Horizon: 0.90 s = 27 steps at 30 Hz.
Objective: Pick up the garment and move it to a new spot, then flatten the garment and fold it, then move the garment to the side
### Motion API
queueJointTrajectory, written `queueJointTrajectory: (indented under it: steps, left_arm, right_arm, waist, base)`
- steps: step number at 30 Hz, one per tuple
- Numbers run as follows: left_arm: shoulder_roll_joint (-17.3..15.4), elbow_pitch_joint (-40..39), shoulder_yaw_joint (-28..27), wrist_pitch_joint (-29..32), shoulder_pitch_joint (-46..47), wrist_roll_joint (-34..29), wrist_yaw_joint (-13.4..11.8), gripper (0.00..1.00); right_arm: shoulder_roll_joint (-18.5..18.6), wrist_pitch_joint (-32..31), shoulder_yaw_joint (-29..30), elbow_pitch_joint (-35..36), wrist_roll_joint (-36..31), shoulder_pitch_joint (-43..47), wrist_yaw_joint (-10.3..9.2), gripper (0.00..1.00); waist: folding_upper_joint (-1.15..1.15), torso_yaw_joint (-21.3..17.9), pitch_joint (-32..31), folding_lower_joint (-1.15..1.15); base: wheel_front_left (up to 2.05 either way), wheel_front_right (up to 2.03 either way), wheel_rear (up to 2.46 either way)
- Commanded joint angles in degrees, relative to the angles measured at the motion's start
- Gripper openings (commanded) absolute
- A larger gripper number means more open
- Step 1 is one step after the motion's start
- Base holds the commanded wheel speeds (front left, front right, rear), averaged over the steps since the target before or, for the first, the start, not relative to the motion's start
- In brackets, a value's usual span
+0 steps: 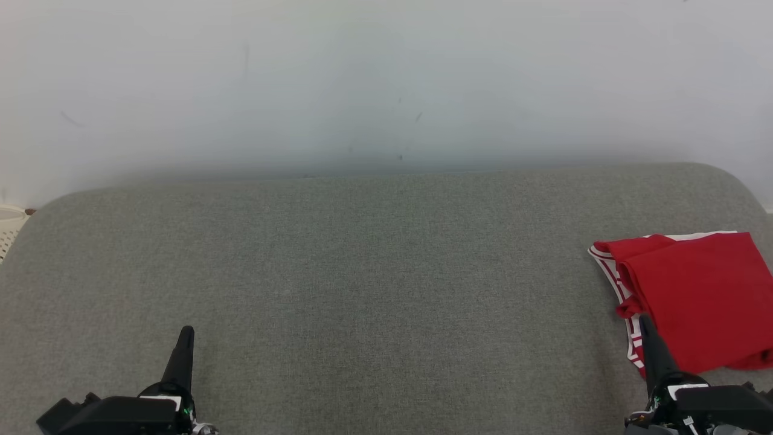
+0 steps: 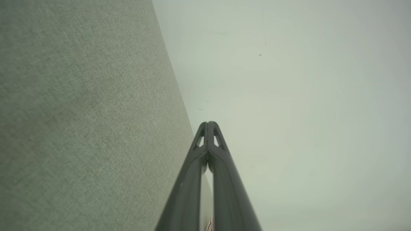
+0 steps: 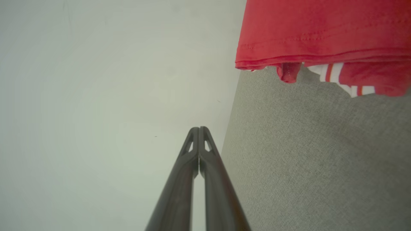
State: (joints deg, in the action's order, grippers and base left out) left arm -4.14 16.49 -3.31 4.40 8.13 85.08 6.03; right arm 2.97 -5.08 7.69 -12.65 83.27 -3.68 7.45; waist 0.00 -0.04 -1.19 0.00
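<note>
Both claws are pinched shut and empty: left gripper [image 1: 186,332] over the grey cushion [image 1: 362,272], right gripper [image 1: 645,321] right by the folded red garment [image 1: 700,290] at the cushion's far right. A sloppy swing could snag its hem and wreck the fold

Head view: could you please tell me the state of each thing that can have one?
garment: folded, lying unheld at the right of the grey surface.
left gripper: jaws shut, empty.
right gripper: jaws shut, empty, by the garment.
</note>
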Motion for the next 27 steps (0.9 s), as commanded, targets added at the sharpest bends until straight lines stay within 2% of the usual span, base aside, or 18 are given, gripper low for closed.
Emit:
queueJointTrajectory:
  steps: [1, 21, 27]
  left_arm:
    - [0.2, -0.4, -0.3, 0.4, 0.9, 1.4, -0.1, 0.00]
    - [1.4, -0.9, -1.0, 2.5, 1.9, 7.6, -0.3, 0.00]
    - [1.4, -0.9, -1.0, 2.5, 1.9, 7.5, -0.3, 0.00]
  right_arm:
    - [0.3, -0.3, 0.3, 0.0, 1.6, -0.9, 0.05, 0.00]
    - [0.5, -1.0, 1.1, -0.4, 9.7, -1.9, 0.06, 0.00]
    - [0.5, -0.9, 1.0, -0.4, 9.6, -1.8, 0.06, 0.00]
  waist:
    - [0.00, 0.0, 0.1, 0.00]
    - [0.00, 0.0, 1.1, 0.00]
    - [0.00, 0.0, 1.1, 0.00]
  base:
    - [0.00, 0.00, 0.00]
    - [0.00, 0.00, 0.00]
    - [0.00, 0.00, 0.00]
